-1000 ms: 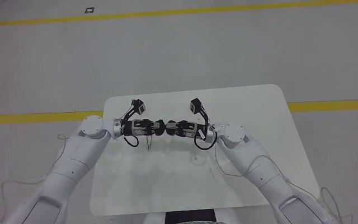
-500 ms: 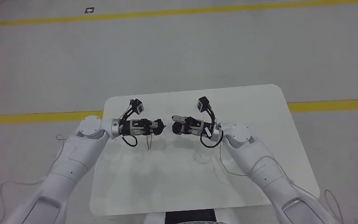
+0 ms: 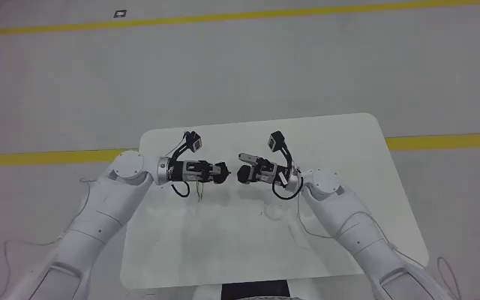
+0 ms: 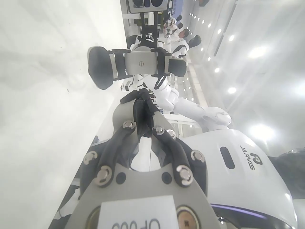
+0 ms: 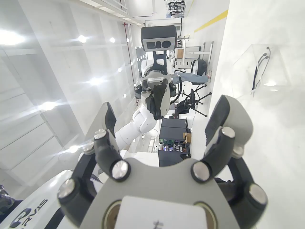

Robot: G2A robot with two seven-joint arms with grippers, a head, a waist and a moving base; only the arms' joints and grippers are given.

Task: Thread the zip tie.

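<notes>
Both arms are up over the white surface [image 3: 337, 150], grippers nose to nose near its middle. There's a small gap btwn them, not touching.

Left gripper [image 4: 143, 107] is clamped tight on the zip tie [image 4: 139, 95]. A black, crumpled-looking bit pokes out past the tips toward the other arm, w/ the pads pressed together round the rest. Can't tell how much of the tie is in there, or which end sticks out.

Right gripper [image 5: 164, 117] is spread wide w/ nothing in it. Its fingers [image 5: 220, 115] stand well apart, dark pads facing in. From the right wrist, the left gripper w/ the black tie sits straight ahead, framed btwn those two fingers.

From above, both wrists are approx level w/ each other and look lifted off the surface, not resting on it. The tie at the left tips is near the right one's open mouth but apart from it.

On the surface, on the right arm's side, there's what looks like a clear see-through piece [image 5: 262, 72] w/ thin dark wire at it. Can't make out what it is.

The floor [image 3: 240, 75] beyond is pale grey w/ a yellow line [image 3: 225, 16] across it.
</notes>
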